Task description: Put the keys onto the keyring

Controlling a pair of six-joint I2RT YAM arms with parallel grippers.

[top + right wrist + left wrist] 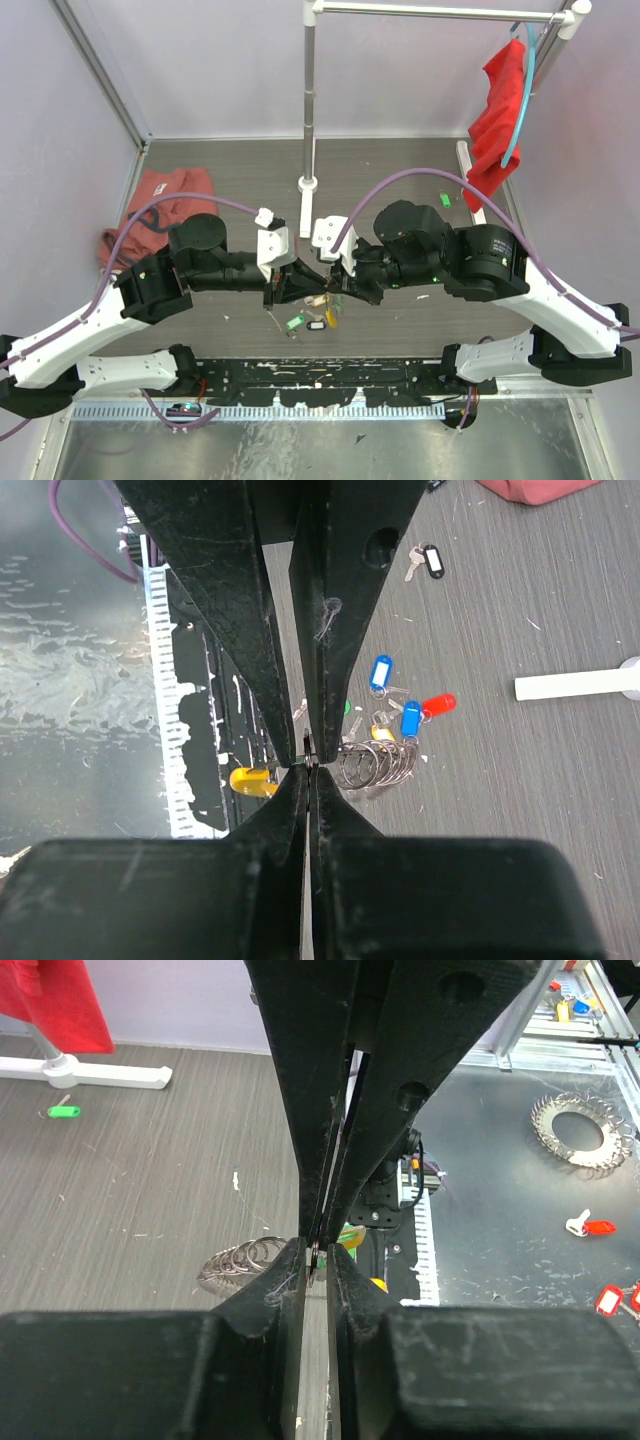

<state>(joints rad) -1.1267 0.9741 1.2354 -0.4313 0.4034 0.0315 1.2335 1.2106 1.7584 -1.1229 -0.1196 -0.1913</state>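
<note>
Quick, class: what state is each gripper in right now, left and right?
Left gripper: jaws a slit apart; open or gripping cannot be told.
Right gripper: jaws shut; whether they pinch anything cannot be told.

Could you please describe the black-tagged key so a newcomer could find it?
Find the pink cloth at the right wrist view's top edge. Just below-left lies the black-tagged key, alone; the blue tags and red tag cluster by the keyring.
</note>
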